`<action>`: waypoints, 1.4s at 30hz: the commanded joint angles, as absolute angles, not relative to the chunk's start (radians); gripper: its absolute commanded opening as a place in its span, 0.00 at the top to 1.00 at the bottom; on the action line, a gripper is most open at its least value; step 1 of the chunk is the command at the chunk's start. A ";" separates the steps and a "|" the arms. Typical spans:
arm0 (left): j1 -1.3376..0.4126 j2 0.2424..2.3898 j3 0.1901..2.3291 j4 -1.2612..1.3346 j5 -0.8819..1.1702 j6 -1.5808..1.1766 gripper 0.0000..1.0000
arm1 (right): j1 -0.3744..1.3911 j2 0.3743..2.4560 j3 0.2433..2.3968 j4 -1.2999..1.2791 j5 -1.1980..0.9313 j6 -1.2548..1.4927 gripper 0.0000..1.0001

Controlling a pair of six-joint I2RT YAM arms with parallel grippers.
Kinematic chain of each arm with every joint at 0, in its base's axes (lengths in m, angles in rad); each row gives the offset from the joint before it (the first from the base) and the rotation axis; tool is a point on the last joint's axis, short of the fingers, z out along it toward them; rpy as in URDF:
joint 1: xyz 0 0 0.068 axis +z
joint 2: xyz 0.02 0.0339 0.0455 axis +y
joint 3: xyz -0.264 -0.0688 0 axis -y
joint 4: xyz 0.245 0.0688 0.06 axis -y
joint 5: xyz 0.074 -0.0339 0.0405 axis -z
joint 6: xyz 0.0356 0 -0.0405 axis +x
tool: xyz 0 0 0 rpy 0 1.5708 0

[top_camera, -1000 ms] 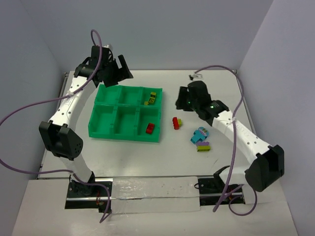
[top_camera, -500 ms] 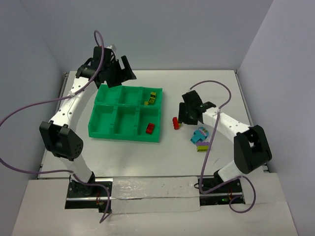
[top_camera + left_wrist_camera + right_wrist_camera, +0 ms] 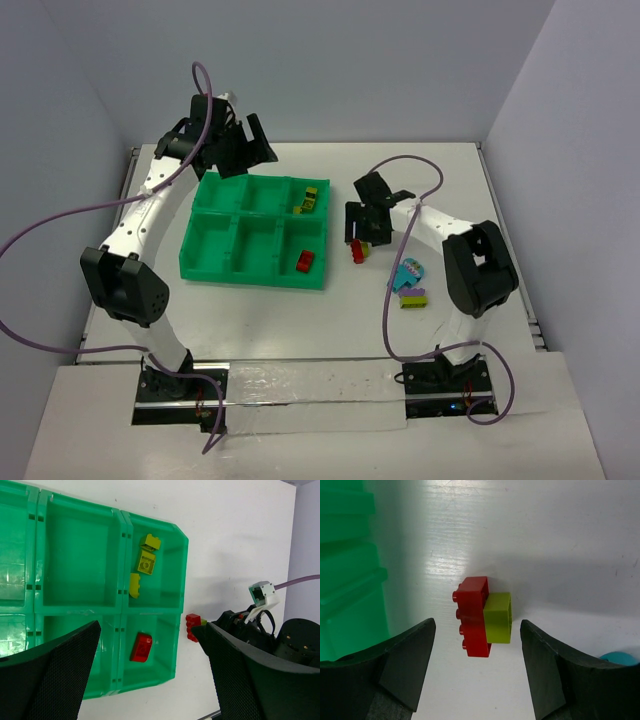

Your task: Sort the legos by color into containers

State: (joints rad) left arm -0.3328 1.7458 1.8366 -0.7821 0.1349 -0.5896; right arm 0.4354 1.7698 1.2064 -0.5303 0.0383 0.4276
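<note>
The table (image 3: 450, 180) under me is a plain white sheet, glossy enough to throw a soft glare near my right wrist. Pale lavender-grey walls (image 3: 350, 70) close it in on three sides. Purple cables (image 3: 60, 225) loop off both my arms, and a shiny pale strip (image 3: 320, 385) runs across the near edge between my bases.

My right gripper (image 3: 357, 238) hangs over the bare table just right of the green tray (image 3: 250, 274). Its jaws are spread wide, and below them lies a red brick (image 3: 472, 615) joined to a yellow-green one (image 3: 498, 617). I touch neither.

My left gripper (image 3: 250, 152) is held above the tray's far edge, its jaws apart with nothing between them.

In the tray, the far right compartment holds three yellow bricks (image 3: 146, 562), and the near right one holds a single red brick (image 3: 141, 647). The other compartments I can see have nothing in them.

Nearer my right base, a cyan piece (image 3: 408, 273) lies on the table, with a purple and yellow-green one (image 3: 413, 298) just beside it.
</note>
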 commanded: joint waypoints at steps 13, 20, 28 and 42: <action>-0.342 1.775 1.933 -0.804 0.142 -0.550 0.08 | 0.448 1.827 1.239 -0.505 0.023 0.389 0.46; -0.345 1.784 1.940 -0.799 0.164 -0.558 0.08 | 0.449 1.809 1.229 -0.506 0.014 0.382 0.45; -0.347 1.778 1.939 -0.801 0.164 -0.555 0.08 | 0.453 1.851 1.232 -0.502 0.006 0.391 0.35; -0.347 1.778 1.927 -0.798 0.195 -0.555 0.08 | 0.463 1.749 1.227 -0.511 0.005 0.396 0.68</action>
